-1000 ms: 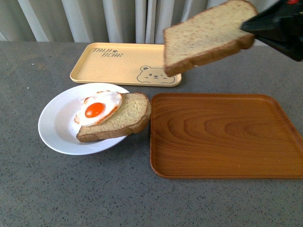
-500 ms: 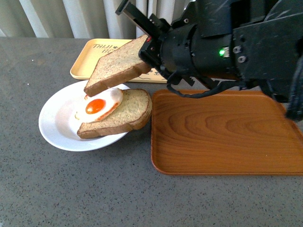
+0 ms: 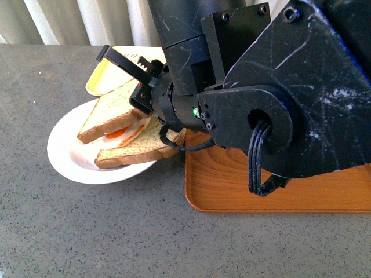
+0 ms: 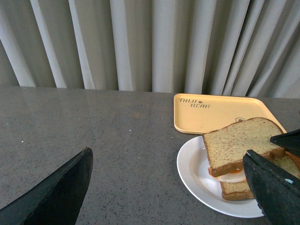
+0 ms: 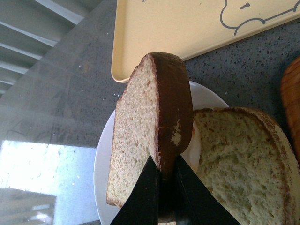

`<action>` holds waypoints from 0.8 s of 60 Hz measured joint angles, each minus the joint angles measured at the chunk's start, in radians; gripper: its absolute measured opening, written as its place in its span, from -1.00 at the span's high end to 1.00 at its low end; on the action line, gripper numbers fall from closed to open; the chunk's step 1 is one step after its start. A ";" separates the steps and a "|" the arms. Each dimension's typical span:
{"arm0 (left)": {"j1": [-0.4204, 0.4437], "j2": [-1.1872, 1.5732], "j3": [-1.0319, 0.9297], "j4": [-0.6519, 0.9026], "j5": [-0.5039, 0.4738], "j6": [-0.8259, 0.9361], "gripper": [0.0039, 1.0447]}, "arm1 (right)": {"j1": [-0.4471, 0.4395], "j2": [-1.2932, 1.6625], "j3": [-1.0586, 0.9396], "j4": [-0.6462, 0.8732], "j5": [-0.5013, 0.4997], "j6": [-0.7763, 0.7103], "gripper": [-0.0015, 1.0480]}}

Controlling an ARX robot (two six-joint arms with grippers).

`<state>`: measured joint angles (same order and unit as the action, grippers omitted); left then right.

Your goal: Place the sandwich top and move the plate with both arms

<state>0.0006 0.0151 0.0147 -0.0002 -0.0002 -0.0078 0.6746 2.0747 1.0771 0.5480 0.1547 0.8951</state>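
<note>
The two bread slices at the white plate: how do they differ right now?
The sandwich top is pinched at one edge by the right tool and hangs tilted; the lower slice lies flat on the plate. The sandwich top is bare on its upper face, while the lower slice carries the fried egg. The lower slice also sticks out past the plate's rim toward the wooden tray. Both are brown wholegrain bread with a darker crust.

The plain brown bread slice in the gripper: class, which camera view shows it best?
Left wrist view: the plain brown bread slice shows its broad top face. Front view: the black robot arm hides part. Right wrist view: nearly edge-on.
</note>
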 joint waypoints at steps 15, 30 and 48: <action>0.000 0.000 0.000 0.000 0.000 0.000 -0.83 | 0.001 0.000 -0.064 0.028 0.030 0.007 0.95; 0.000 0.000 0.000 0.000 0.000 0.000 -0.83 | 0.001 -0.001 -0.108 0.055 0.037 0.008 0.79; 0.000 0.000 0.000 0.000 0.000 0.000 -0.83 | -0.013 -0.048 -0.135 0.056 0.037 -0.003 -0.23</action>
<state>0.0006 0.0151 0.0147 -0.0002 -0.0002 -0.0082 0.6617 2.0262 0.9417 0.6044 0.1917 0.8921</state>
